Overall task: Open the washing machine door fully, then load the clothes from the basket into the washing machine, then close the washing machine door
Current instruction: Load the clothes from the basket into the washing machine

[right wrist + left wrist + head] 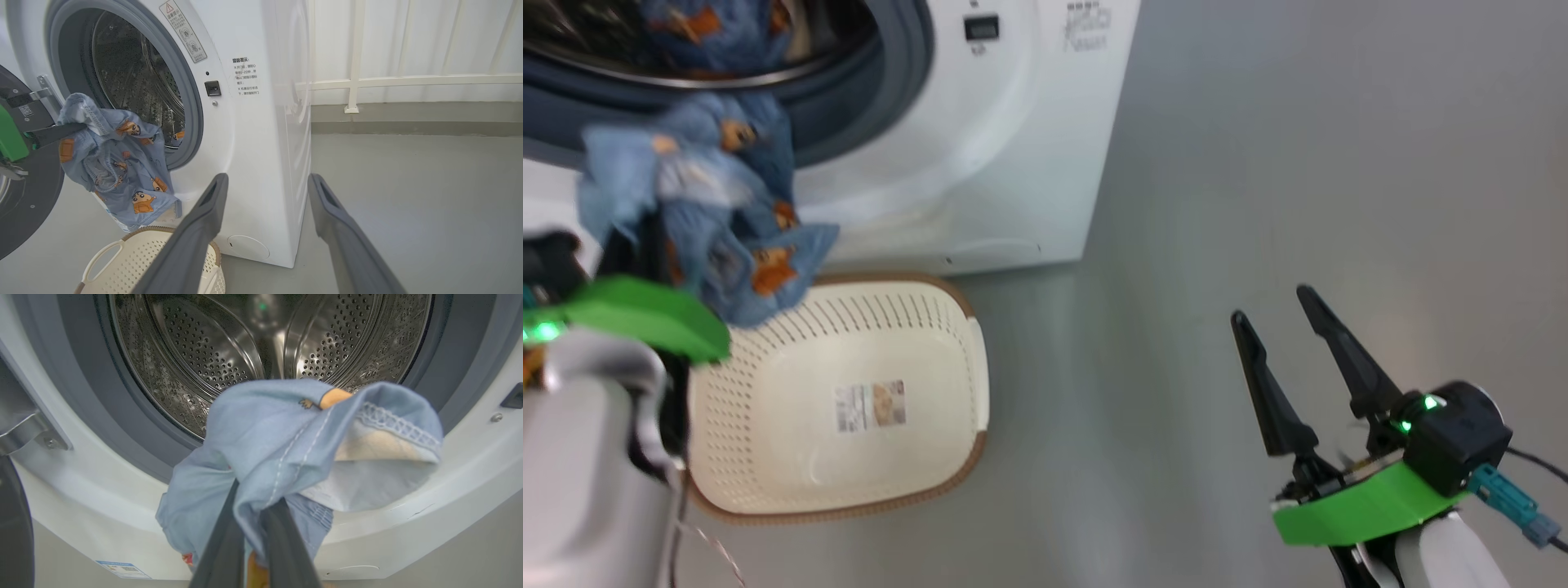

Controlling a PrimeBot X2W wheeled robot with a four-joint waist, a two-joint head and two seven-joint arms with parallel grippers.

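Laundry is partway in. The washing machine door (28, 196) already stands swung wide, and the basket (976, 359) on the floor just in front of the washing machine (261, 143) looks emptied, bar a paper label. The left gripper (255, 506) is clamped tight on the clothes (286, 445), holding the blue bundle at the mouth of the steel drum (184, 355), which looks bare inside. Nothing is loaded yet: pushing in, letting go and closing the door remain. The right gripper (1270, 304) hangs wide open and empty over bare floor, well apart. Loose fabric dangles below the grey seal (192, 122) and, I'd guess, could snag there.
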